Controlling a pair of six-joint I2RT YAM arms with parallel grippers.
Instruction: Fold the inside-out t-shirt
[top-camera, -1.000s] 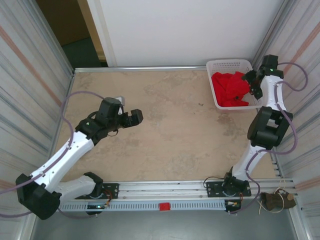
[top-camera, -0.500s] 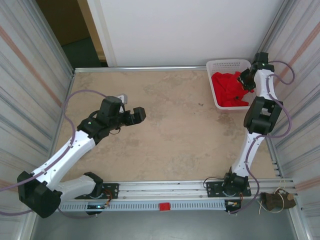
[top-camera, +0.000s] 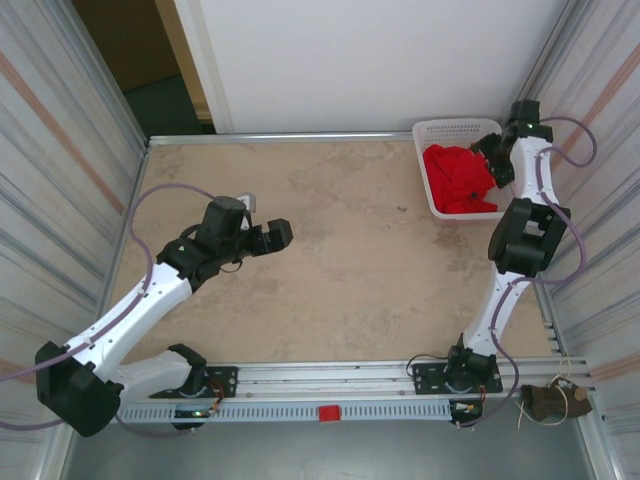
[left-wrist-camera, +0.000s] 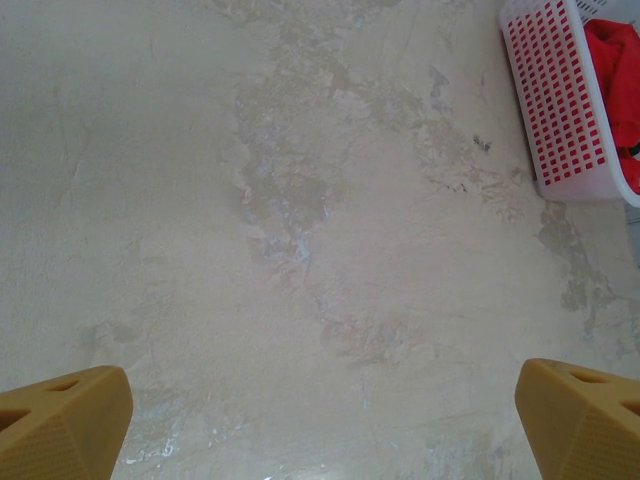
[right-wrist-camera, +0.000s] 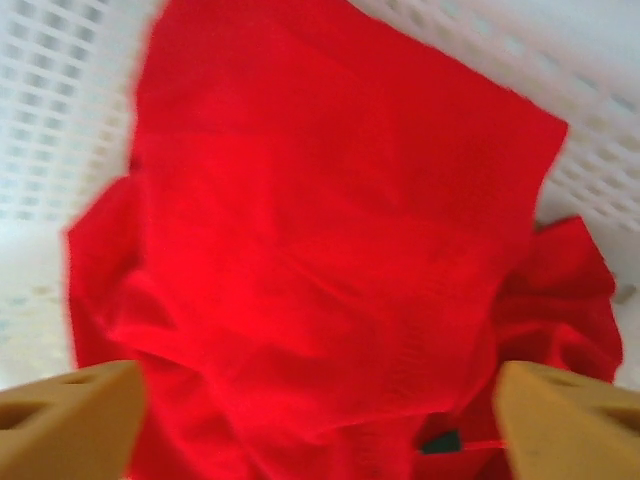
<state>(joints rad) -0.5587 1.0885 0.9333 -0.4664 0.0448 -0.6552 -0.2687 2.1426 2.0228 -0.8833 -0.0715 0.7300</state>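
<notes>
The inside-out t-shirt (top-camera: 458, 182) lay bunched inside the white mesh basket (top-camera: 455, 128), not yet out for folding. The right gripper (top-camera: 488, 158) hung over the basket, fingers (right-wrist-camera: 70, 415) spread wide either side of the red cloth, apparently set to pinch it. Well away from the basket, the left gripper (top-camera: 276, 235) hovered above the table (top-camera: 350, 280), jaws wide apart, likely waiting to help spread the shirt.

I count one t-shirt (right-wrist-camera: 330, 250), a single red heap straight ahead of the jaws of the right gripper (right-wrist-camera: 320, 405), and one white mesh basket (top-camera: 455, 128) around it. I drive two arms (top-camera: 150, 300), so two grippers, each showing two tan fingers (left-wrist-camera: 60, 425). One table (left-wrist-camera: 300, 200) lies ahead of the jaws of the left gripper (left-wrist-camera: 320, 415).
</notes>
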